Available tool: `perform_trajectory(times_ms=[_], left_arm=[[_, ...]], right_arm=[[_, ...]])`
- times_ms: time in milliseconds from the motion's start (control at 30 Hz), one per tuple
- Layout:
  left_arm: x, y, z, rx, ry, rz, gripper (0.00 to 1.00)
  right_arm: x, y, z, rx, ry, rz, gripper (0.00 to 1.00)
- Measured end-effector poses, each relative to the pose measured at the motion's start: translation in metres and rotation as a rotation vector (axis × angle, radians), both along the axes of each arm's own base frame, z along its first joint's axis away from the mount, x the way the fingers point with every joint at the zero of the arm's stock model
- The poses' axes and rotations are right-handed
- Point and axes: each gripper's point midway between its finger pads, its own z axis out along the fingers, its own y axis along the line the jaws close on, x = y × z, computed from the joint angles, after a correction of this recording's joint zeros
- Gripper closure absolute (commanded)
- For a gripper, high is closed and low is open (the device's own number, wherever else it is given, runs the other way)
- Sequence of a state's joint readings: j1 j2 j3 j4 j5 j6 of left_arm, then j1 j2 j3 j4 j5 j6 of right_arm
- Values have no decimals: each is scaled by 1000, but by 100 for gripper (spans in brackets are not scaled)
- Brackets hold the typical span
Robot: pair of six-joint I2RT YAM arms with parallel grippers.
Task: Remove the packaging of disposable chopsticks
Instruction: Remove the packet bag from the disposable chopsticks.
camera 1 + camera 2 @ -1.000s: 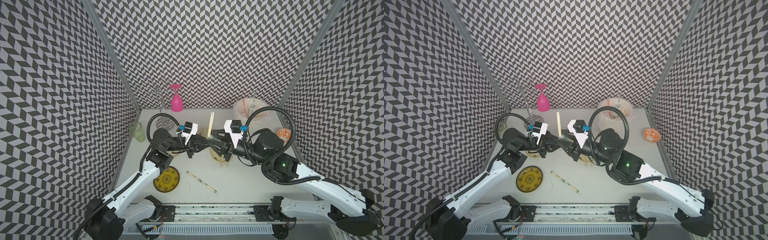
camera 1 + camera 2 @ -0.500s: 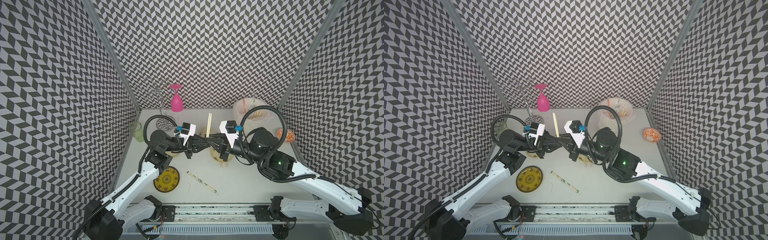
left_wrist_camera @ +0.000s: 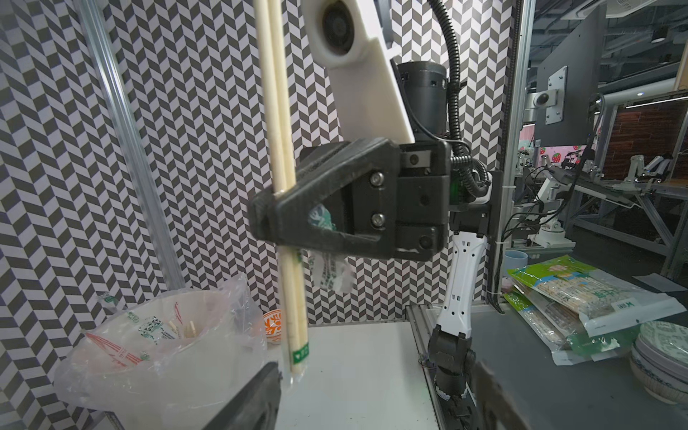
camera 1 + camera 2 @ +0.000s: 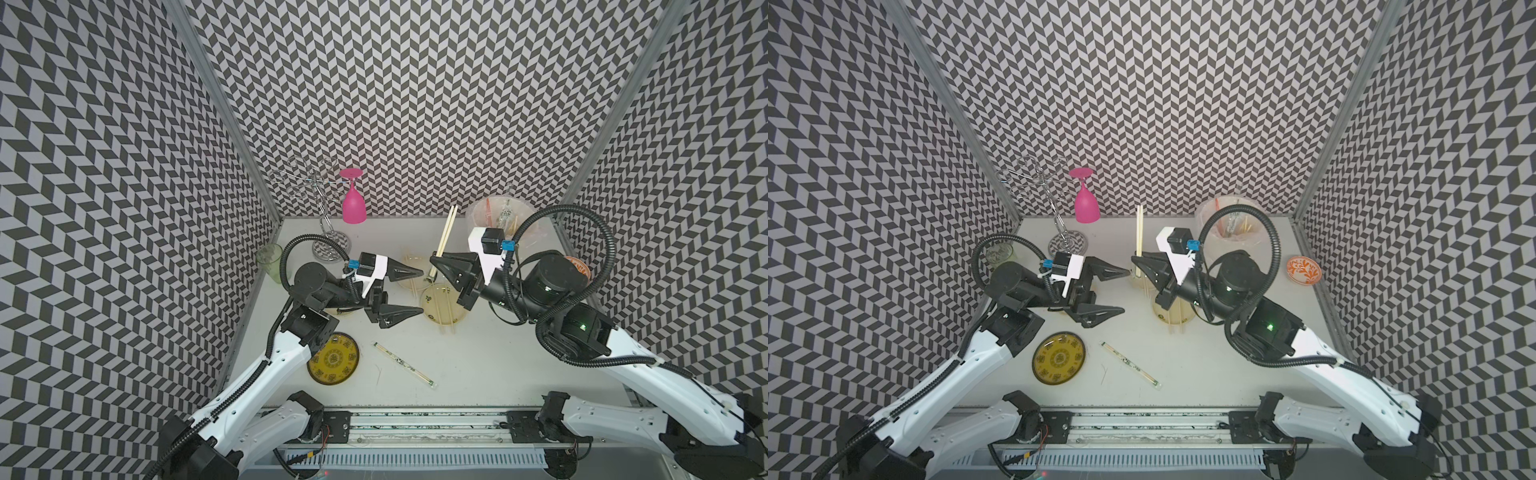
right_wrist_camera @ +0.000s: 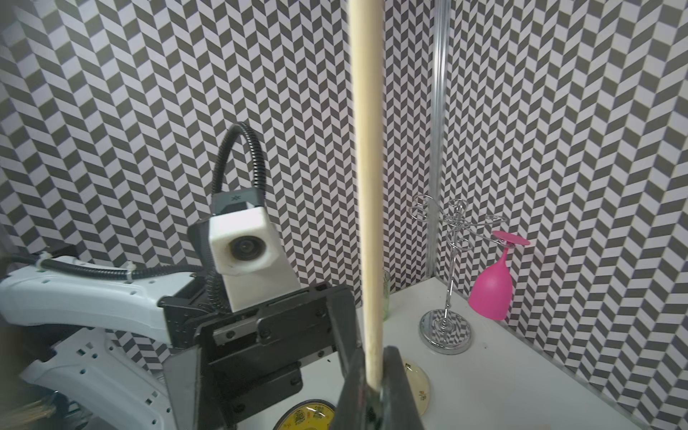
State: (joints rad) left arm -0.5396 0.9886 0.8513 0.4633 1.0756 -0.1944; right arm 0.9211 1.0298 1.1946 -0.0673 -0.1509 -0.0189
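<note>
My right gripper [image 4: 433, 261] is shut on a pair of disposable chopsticks [image 4: 445, 232] and holds them upright above the table's middle. In the left wrist view the sticks [image 3: 277, 111] pass through its jaws, and clear packaging [image 3: 298, 350] with a green mark still covers their lower end. A crumpled printed piece of packaging [image 3: 330, 270] hangs behind those jaws. My left gripper [image 4: 420, 291] stands open a little to the left of the sticks, with nothing in it. Another wrapped pair [image 4: 403, 365] lies on the table near the front.
A clear plate [image 4: 432, 316] with bare sticks sits under the right gripper, a yellow patterned plate [image 4: 333, 360] front left. A bag-lined bin [image 4: 503, 216] with wrappers is back right, an orange bowl [image 4: 1303, 270] right. A pink glass [image 4: 353, 203], wire rack [image 4: 324, 232] and green cup [image 4: 269, 257] stand back left.
My left gripper has opened but hardly moved. The right gripper closed on the sticks and has drawn away to the right, so the two grippers now stand apart.
</note>
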Motion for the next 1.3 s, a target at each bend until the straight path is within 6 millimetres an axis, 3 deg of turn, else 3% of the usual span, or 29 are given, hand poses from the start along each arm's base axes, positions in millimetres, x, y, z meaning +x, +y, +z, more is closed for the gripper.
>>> perform_trajectory(times_ms=[167,400,467,600,667,733,767,1033,1133,1300], left_arm=[[3,3,3,-6,17,-2,27],[18,4,0,-5,88,11,41],[19,4,0,-6,101,8,51],[19,4,1,-6,112,-6,89],[21,4,0,-4,120,-9,88],[22,3,0,-1,130,-16,77],[22,3,0,0,135,-21,76],[23,0,-6,19,165,-45,88],[24,-1,-8,26,166,-53,100],[22,-1,-6,28,160,-62,100]], right_arm=[[-4,6,-23,-85,14,39,100],[-10,24,-83,-224,109,142,100],[-10,28,-96,-259,134,159,100],[-12,32,-110,-297,156,183,100],[-13,32,-109,-299,153,190,100],[-14,32,-110,-300,151,191,100],[-13,32,-110,-301,151,189,100],[-13,32,-112,-311,146,189,100],[-13,32,-113,-313,152,189,100],[-13,32,-112,-312,153,184,100]])
